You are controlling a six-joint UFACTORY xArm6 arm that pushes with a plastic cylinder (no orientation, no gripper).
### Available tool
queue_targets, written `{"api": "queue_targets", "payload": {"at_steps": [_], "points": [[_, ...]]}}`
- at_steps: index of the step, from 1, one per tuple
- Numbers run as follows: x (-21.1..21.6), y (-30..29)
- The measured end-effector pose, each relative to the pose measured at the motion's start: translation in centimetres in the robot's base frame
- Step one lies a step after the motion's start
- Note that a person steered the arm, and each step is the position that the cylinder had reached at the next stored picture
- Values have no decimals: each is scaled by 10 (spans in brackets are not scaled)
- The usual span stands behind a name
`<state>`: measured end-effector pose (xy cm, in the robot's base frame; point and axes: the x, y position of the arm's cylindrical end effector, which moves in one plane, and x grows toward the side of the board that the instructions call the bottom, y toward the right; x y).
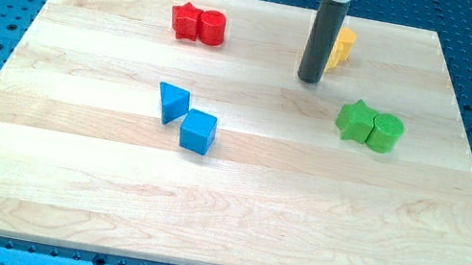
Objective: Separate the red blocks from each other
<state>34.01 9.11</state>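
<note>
Two red blocks sit touching each other well off to the view's left of my tip (310, 79) and slightly toward the view's top: a red star-shaped block (184, 21) on the far side and a red cylinder (211, 28) on the side nearer my tip. Both look small, rigid and light, likely to slide easily on the smooth wooden board (221, 218), and the cylinder may roll or turn away if struck off-centre. Nothing can be gripped; my tip is a bare rod that holds nothing and at present touches no block, so the contact point I would choose is the seam between the two reds, or the outer face of one, pushing it along the board away from its partner. Counting the rest: two yellow blocks lie just behind the rod, partly hidden; a green star-shaped block (354, 120) and a green cylinder (386, 133) sit to the view's right and lower; a blue triangular block (172, 102) and a blue cube (198, 132) lie lower left.
</note>
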Motion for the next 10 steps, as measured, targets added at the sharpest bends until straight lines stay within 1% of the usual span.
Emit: {"api": "queue_targets", "payload": {"at_steps": [1, 2, 3, 4, 5, 6, 7, 8, 9, 10], "points": [[3, -1], [18, -39], [-7, -109], [-57, -101], [-90, -112], [-91, -185], [-41, -206], [-45, -176], [-59, -124], [-63, -106]]}}
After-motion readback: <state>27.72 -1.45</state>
